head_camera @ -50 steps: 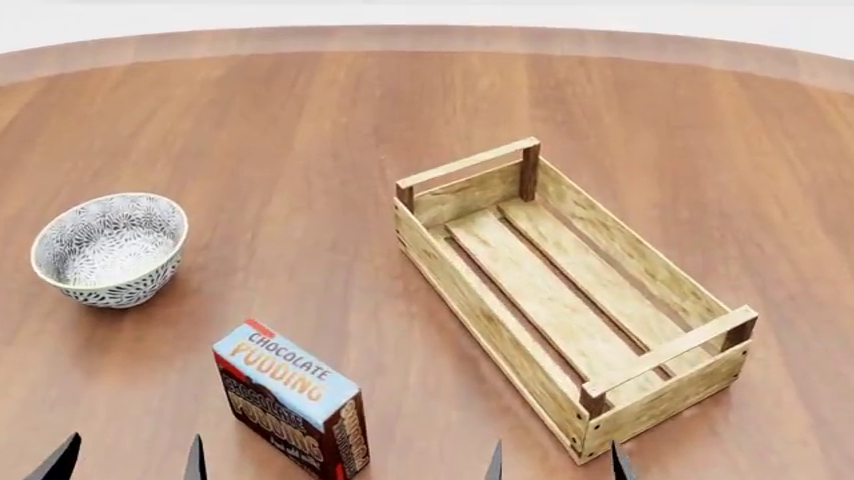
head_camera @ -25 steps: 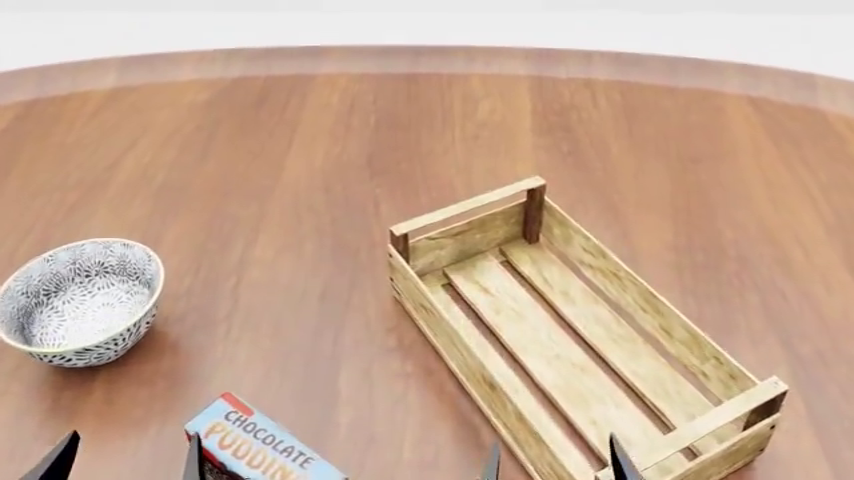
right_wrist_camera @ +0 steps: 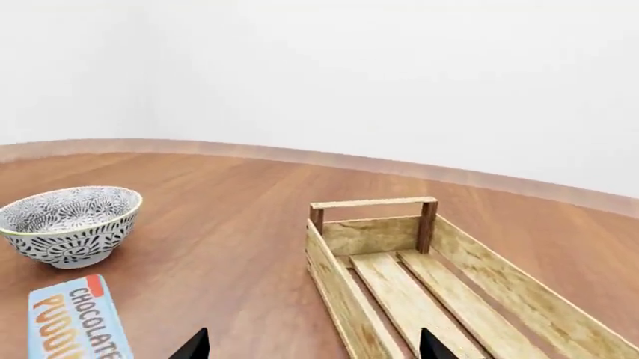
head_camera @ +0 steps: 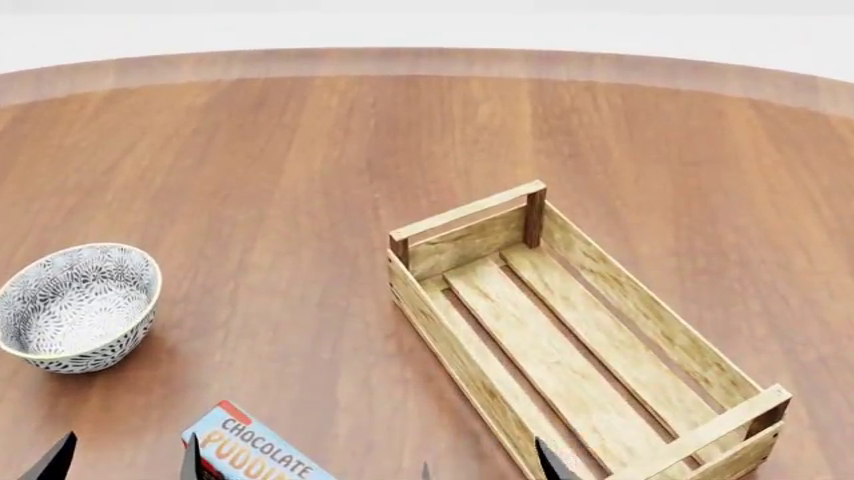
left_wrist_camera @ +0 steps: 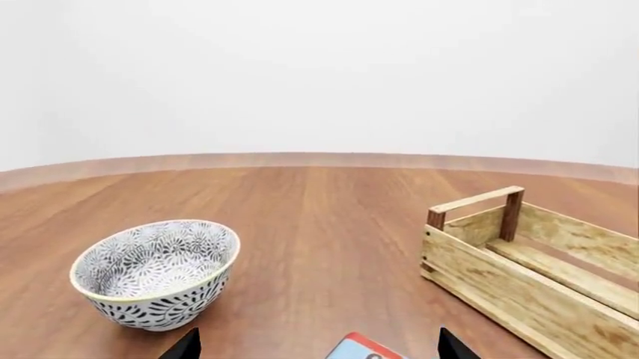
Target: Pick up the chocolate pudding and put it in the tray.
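One chocolate pudding [head_camera: 254,452], one tray [head_camera: 574,340] and one bowl [head_camera: 76,307] are counted on the counter [head_camera: 267,180]. The pudding's light-blue face with orange lettering is seen at the near edge, between bowl and tray. Both the left gripper [head_camera: 127,460] and right gripper [head_camera: 487,465] are spread wide, nothing held.

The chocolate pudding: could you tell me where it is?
In the head view the chocolate pudding sits at the bottom edge, between the bowl and tray.

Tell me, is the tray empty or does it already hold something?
Empty. The tray shows only bare slats inside; the chocolate pudding sits outside it on the table.
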`<state>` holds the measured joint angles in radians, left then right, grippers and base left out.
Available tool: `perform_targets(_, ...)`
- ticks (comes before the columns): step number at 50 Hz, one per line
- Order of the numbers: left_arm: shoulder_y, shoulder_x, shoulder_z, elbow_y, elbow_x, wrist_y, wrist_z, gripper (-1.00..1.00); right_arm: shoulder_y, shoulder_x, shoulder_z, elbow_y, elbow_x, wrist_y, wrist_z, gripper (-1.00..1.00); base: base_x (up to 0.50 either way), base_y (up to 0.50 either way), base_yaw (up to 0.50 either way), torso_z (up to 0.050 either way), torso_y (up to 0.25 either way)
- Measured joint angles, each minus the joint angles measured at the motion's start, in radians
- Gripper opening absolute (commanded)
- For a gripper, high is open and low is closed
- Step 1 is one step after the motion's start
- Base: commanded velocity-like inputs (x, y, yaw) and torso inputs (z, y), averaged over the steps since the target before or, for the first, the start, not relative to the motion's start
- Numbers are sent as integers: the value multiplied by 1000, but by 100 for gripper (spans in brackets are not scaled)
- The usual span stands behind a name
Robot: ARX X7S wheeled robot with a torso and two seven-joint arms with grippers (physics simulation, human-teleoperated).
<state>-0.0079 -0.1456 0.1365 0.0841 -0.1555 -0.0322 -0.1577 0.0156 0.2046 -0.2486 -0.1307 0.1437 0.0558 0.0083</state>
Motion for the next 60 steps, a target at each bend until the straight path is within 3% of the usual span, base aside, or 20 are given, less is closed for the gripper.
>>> perform_targets(30, -8, -19, 24, 15, -14, -12, -23, 100, -111, 87, -91, 49, 31, -151, -156, 100, 0, 0, 0, 0, 0)
perform_targets(60, -16, -38, 33, 51, -37, -36, -47, 100, 26, 46, -195, 265, -17, -152, -236, 100, 0, 0, 0, 0, 0)
